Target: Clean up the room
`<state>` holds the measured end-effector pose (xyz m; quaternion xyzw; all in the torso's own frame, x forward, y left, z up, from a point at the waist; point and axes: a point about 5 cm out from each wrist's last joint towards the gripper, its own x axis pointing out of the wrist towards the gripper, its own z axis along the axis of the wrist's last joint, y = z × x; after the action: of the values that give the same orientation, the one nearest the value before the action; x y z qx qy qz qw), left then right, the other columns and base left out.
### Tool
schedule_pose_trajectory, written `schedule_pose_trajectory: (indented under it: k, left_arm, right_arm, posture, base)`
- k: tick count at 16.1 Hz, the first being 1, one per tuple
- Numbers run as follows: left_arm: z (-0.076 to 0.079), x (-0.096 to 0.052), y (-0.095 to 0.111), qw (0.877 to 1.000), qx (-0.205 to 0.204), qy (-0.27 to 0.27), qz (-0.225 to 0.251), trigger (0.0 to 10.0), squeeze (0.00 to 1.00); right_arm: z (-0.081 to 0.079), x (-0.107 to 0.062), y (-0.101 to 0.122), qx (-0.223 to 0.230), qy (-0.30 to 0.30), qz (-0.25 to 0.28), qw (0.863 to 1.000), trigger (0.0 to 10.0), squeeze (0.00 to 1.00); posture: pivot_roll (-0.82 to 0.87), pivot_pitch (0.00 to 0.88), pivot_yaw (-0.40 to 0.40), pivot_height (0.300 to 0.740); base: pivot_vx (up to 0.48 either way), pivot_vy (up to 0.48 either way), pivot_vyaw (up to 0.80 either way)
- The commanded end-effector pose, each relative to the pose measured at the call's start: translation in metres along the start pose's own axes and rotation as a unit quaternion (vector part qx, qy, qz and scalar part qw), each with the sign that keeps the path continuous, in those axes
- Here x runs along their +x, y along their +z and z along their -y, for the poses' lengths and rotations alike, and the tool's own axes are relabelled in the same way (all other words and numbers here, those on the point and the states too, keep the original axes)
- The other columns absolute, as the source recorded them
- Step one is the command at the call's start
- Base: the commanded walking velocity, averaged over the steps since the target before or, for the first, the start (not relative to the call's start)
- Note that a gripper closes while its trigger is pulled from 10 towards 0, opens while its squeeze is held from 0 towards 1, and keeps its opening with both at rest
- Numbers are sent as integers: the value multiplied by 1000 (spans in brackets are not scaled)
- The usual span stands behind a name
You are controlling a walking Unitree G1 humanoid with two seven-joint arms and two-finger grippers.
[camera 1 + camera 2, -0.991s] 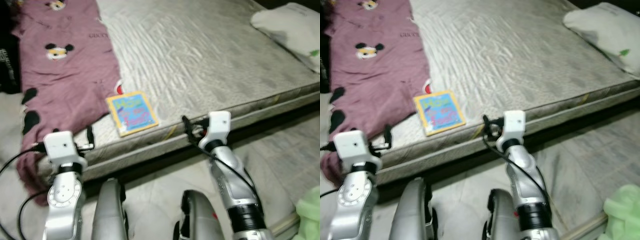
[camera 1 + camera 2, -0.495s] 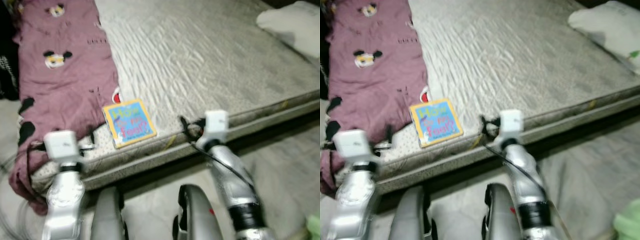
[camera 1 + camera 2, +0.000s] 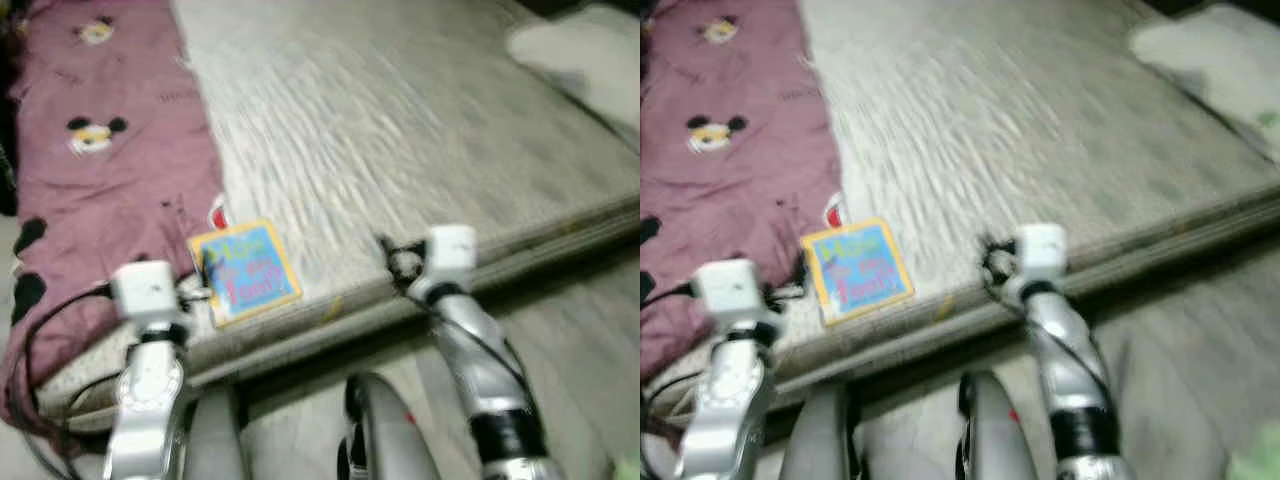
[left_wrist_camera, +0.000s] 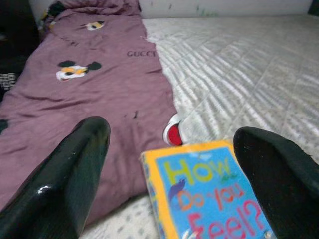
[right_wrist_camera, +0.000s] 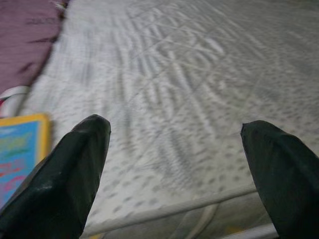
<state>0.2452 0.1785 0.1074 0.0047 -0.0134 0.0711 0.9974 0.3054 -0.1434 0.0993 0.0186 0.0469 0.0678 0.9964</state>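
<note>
Now the left gripper point(image 4: 169, 169) has closed in on the book point(image 3: 244, 271).

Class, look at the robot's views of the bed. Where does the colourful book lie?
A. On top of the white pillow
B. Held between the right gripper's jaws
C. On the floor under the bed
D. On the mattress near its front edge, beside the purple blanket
D: the book lies flat on the grey mattress near its front edge, right beside the purple blanket, with the left gripper open just before it.
</note>
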Motion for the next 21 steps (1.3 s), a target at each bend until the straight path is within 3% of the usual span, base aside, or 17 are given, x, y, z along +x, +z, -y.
schedule_pose_trajectory:
  k: [1,5,9,17,21]
  left_arm:
    - [-16,-2,-7,999,14,34,-24,10000,0]
    - [-18,1,-13,998,-9,49,-44,10000,0]
    - [-19,9,-22,994,-42,67,-80,10000,0]
    - [-34,5,-21,985,-59,145,-68,10000,0]
    - [-45,2,-22,979,-62,183,-68,10000,0]
  right_arm:
    - [-16,3,2,8,23,4,1000,10000,0]
    - [-15,3,2,9,25,4,1000,10000,0]
    - [-14,3,2,7,28,4,1000,10000,0]
    - [-11,4,-1,-1,31,-11,999,10000,0]
    - [-8,5,-1,-8,33,-15,999,10000,0]
  posture:
    - [-30,143,-34,593]
    - [-36,144,-38,593]
    - [-49,147,-49,553]
    - [-56,143,-60,538]
    - [-54,137,-65,498]
  base:
    - [0,0,0]
    - [0,0,0]
    - [0,0,0]
    - [0,0,0]
    - [0,0,0]
